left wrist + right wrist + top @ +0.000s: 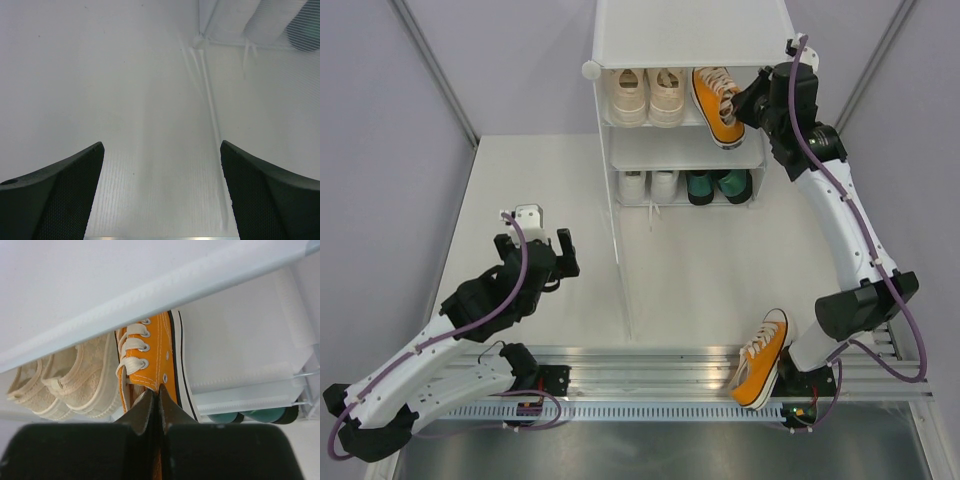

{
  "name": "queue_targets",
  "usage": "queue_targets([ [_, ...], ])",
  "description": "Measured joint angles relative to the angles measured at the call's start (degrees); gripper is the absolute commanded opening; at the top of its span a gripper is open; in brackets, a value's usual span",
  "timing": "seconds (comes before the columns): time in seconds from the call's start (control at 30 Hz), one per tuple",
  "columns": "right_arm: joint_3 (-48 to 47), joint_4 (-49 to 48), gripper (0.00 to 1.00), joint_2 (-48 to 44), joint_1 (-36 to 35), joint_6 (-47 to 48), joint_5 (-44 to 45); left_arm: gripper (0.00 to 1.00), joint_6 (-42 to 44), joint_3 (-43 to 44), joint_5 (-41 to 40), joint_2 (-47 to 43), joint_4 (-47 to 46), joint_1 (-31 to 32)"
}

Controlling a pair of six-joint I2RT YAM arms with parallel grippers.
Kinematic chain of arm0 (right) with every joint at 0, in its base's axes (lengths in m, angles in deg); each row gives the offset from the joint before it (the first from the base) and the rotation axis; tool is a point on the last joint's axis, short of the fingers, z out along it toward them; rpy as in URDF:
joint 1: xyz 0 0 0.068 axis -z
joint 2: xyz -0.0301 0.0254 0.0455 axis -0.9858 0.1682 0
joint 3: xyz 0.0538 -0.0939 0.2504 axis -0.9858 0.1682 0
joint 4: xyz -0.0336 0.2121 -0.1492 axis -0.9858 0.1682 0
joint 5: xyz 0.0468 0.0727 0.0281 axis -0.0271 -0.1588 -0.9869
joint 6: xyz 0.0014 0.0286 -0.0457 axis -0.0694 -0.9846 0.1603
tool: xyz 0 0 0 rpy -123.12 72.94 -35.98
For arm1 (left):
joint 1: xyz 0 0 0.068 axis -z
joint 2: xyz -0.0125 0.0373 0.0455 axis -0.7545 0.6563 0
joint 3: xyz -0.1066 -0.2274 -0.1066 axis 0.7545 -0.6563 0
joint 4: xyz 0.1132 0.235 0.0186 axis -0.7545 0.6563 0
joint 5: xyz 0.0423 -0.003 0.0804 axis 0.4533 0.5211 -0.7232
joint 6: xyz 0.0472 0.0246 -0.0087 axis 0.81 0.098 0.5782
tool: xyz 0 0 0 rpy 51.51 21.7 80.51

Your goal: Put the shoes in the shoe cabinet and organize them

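The right jaws are clamping shut on the rim of an orange sneaker (161,352), tilted just ahead of them in the upper shelf of the cabinet (690,30). Cream sneakers (647,95) are sitting to their left. The left jaws are hanging wide apart above bare bench (125,100), gripping nothing.

Orange sneaker (717,108) at shoe cabinet (690,30) shelf
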Motion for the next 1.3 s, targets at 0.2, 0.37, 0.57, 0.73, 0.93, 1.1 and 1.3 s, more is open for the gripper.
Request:
queue_targets([
  [0.2,0.87,-3.3,0.01,2.84,-0.07,-4.09,1.25,1.0,0.22,-0.55,0.04,0.0,-0.22,0.0],
  [0.37,1.09,-4.72,0.0,4.2,-0.02,-6.69,3.13,1.0,0.37,-0.63,0.07,0.02,-0.31,0.0],
  [0.57,1.09,-7.48,0.14,5.77,-0.07,-7.5,3.63,1.0,0.39,-0.7,0.07,0.02,-0.28,0.0],
  [0.73,1.09,-10.21,0.44,5.81,-0.02,-8.02,3.63,1.0,0.39,-0.72,0.07,0.02,-0.31,-0.02],
  [0.93,3.13,-12.59,0.52,4.52,0.42,-7.67,3.61,1.0,0.42,-0.72,0.11,0.02,-0.31,-0.02],
  [1.1,5.55,-12.24,0.52,1.97,1.92,-7.04,2.8,1.0,0.42,-0.72,0.13,0.02,-0.31,-0.04],
  [1.3,9.42,-11.28,0.52,-4.11,2.99,-4.61,-0.28,1.0,0.42,-0.72,0.15,0.02,-0.31,-0.26],
])
